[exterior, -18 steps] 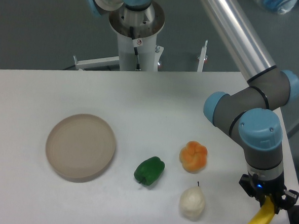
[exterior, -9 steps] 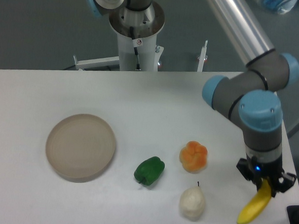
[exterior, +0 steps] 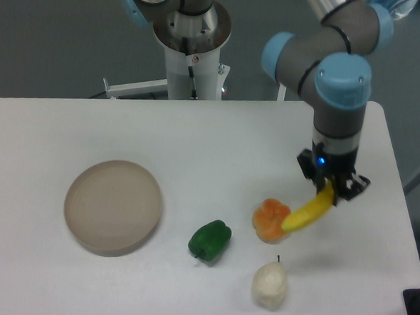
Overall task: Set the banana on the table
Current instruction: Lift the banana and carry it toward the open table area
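The surface (exterior: 218,140) is a large white tabletop with rounded corners, filling most of the view. A round beige plate (exterior: 113,206) lies on its left part, well apart from the other things. Right of the plate, toward the front, sits a green pepper (exterior: 210,240). Near it, farther right, rests a round orange fruit (exterior: 269,219). In front of the orange fruit, close to the front edge, stands a whitish pear-shaped fruit (exterior: 270,285) with a short dark stem pointing up.
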`<act>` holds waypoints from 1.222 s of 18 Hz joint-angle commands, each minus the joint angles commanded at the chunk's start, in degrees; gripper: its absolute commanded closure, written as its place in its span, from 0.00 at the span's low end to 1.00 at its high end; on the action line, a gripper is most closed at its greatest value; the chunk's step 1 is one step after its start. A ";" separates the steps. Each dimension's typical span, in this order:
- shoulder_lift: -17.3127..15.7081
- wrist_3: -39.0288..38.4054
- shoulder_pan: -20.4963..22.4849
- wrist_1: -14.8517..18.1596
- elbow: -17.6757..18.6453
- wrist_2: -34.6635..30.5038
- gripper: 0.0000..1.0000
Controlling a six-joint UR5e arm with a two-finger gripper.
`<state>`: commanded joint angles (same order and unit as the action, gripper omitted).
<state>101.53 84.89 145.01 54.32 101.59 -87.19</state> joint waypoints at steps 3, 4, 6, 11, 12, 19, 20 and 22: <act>-2.82 1.85 1.06 0.26 4.13 0.62 0.67; -3.43 1.85 1.06 0.35 5.27 0.80 0.67; -5.01 -1.55 -0.08 0.35 9.22 2.46 0.67; -5.46 -16.57 -3.68 -2.10 15.03 3.00 0.68; -5.11 -18.08 -4.03 -2.20 15.30 2.91 0.68; -1.69 -21.00 -7.81 -5.18 18.82 2.82 0.68; -1.16 -21.00 -7.90 -5.18 18.82 2.73 0.68; -0.02 -21.00 -7.99 -6.06 18.73 2.82 0.67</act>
<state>101.51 63.90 137.02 48.26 120.32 -84.38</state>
